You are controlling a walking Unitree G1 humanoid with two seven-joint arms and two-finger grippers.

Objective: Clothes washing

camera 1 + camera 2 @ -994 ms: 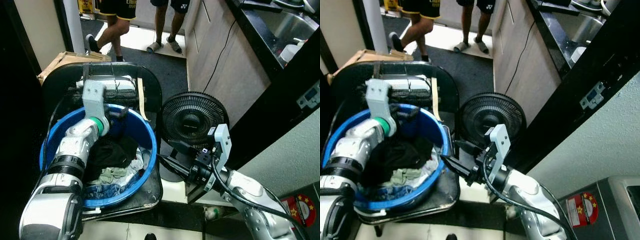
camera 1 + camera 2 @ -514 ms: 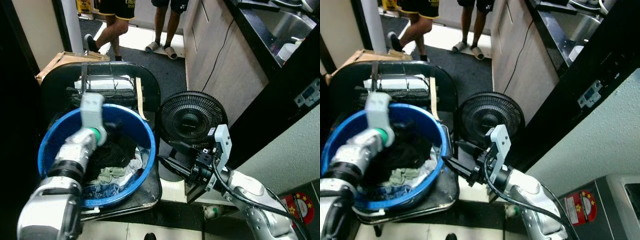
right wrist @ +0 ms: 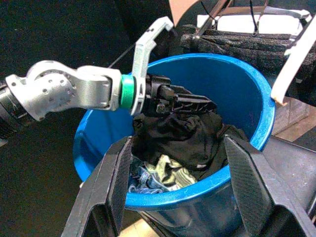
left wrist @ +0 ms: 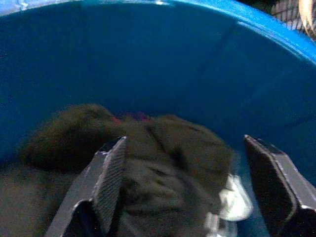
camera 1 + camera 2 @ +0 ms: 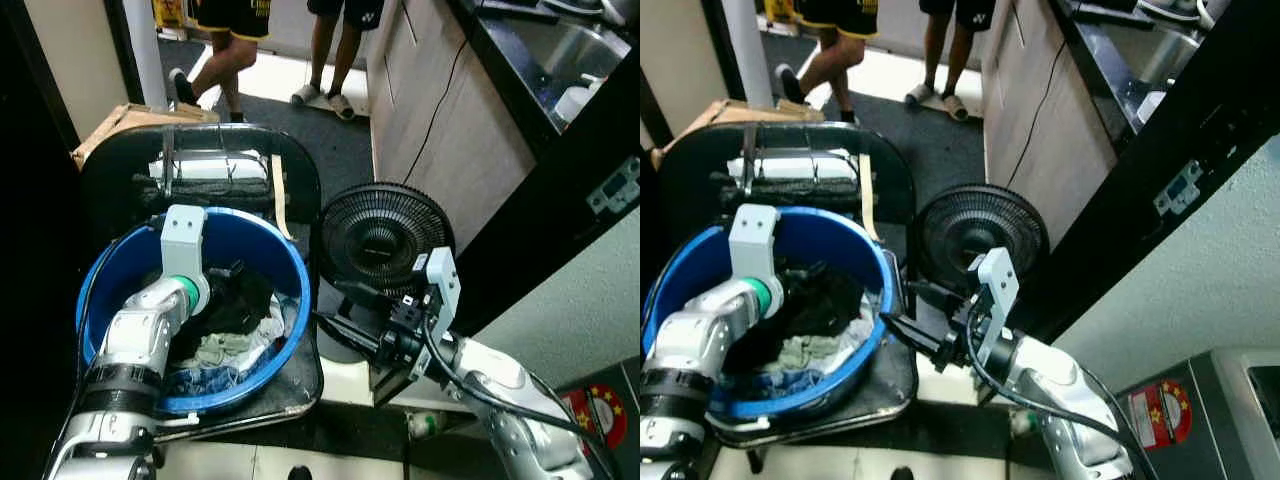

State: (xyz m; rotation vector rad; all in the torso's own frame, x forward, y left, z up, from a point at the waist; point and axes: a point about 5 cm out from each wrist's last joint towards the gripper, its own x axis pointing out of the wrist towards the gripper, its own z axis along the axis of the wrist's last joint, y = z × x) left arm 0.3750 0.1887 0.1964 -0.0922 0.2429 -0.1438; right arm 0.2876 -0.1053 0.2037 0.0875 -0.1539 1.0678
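Reaching forward from the near right, the right gripper (image 5: pixel 335 322) hangs just outside the rim of the blue tub (image 5: pixel 292 262), between the tub and the black fan (image 5: pixel 383 233) on the floor; its two long fingers are spread wide, framing the tub in its own wrist view, and they touch nothing. That waiting pose, level with the rim, looks like a readiness to steady the tub or take a share of the load. The tub sits on the seat of a black chair (image 5: pixel 298 175), which lifts the laundry to a height both arms can reach. Inside it, the clothes lie in a heap: a pale greenish piece (image 5: pixel 222 349) and some blue fabric low at the near side, and a black garment (image 3: pixel 183 136) piled on top toward the middle. The left gripper (image 3: pixel 190 102) is down inside the tub, over that black garment. In the left wrist view its fingers (image 4: pixel 109 173) stand well apart with the dark cloth between and beneath them, near it or just brushing it, not yet pinching it; I judge this to be the approach to a grasp, the first step of lifting clothes out for washing. Behind the tub, a rolled bundle (image 5: pixel 210 168) rests against the chair back. Farther off, a cardboard box (image 5: pixel 120 124) stands by the wall, and two people's legs (image 5: pixel 232 55) show on the tiled floor beyond.
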